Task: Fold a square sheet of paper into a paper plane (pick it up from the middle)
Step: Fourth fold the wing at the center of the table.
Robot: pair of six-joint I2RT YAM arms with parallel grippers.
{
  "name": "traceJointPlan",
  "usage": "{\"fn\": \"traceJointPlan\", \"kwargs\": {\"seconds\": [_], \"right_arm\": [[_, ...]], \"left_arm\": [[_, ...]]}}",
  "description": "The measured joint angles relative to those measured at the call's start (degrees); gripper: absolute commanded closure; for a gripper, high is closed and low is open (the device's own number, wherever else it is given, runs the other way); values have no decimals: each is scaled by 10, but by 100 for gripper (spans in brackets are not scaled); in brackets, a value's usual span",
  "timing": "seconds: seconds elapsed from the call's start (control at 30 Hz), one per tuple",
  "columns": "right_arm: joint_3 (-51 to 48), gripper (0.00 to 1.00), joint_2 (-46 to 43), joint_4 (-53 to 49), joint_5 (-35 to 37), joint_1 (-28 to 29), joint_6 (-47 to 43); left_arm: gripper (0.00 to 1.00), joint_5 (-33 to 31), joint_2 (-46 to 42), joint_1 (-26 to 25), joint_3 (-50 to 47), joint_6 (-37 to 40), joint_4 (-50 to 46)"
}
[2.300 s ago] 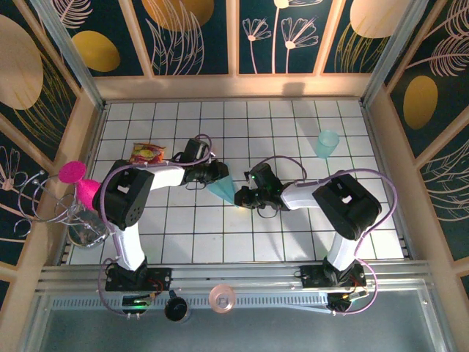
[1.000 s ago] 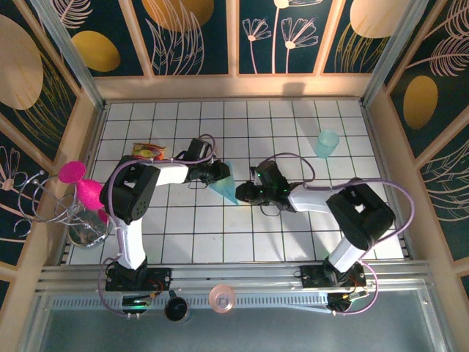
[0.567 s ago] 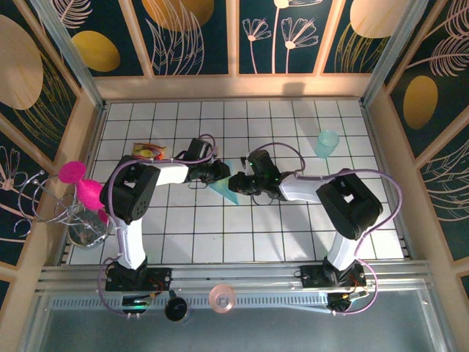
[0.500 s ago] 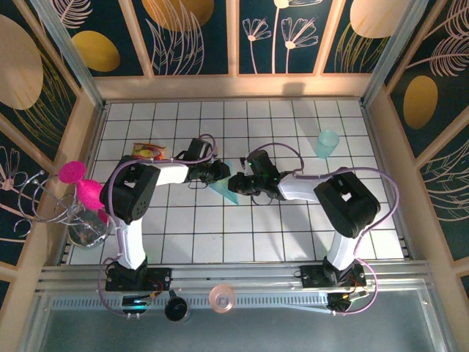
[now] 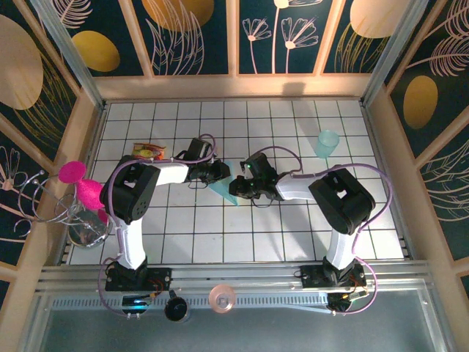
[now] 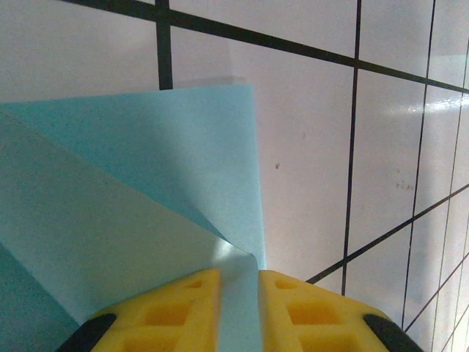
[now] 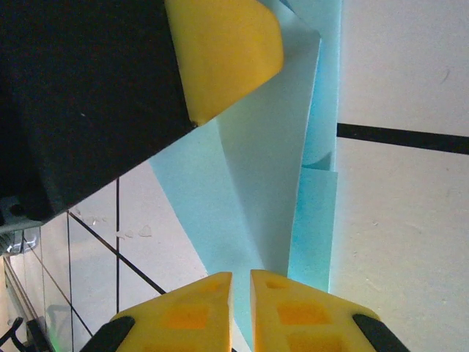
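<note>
White tiled table, centre: one part-folded light-blue sheet of paper, with two grippers at it, left gripper and right gripper, each with jaws part open. One teal cup stands far right. Opposing pulls could tear the sheet or loosen creases.

From my console, the desk was a flat spread of glossy white tiles with dark grout lines, walled in by a pale wooden rim. A translucent teal cup stood on it toward the far right corner, well apart from everything else. A crumpled snack packet (orange, red and yellow) lay on the tiles at the far left. The folded light-blue paper sat over the middle tiles; I couldn't tell whether it touched them.
</note>
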Motion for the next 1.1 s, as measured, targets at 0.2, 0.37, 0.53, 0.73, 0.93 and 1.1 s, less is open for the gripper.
{"fn": "traceJointPlan", "kwargs": {"seconds": [0.2,0.37,0.53,0.73,0.93,1.1], "right_arm": [[-3,86,2,-2,0,0,0],[-4,86,5,-4,0,0,0],[-4,86,8,-5,0,0,0],[-4,87,14,-6,0,0,0],[-1,87,-1,-16,1,5,-10],[20,88,-6,-23,0,14,-15]], "left_arm": [[79,0,1,0,4,0,-6],[79,0,2,0,7,0,-11],[79,-1,3,0,11,0,-17],[80,-3,6,0,18,0,-27],[80,-6,9,0,25,2,-40],[81,-11,9,0,28,5,-43]]}}
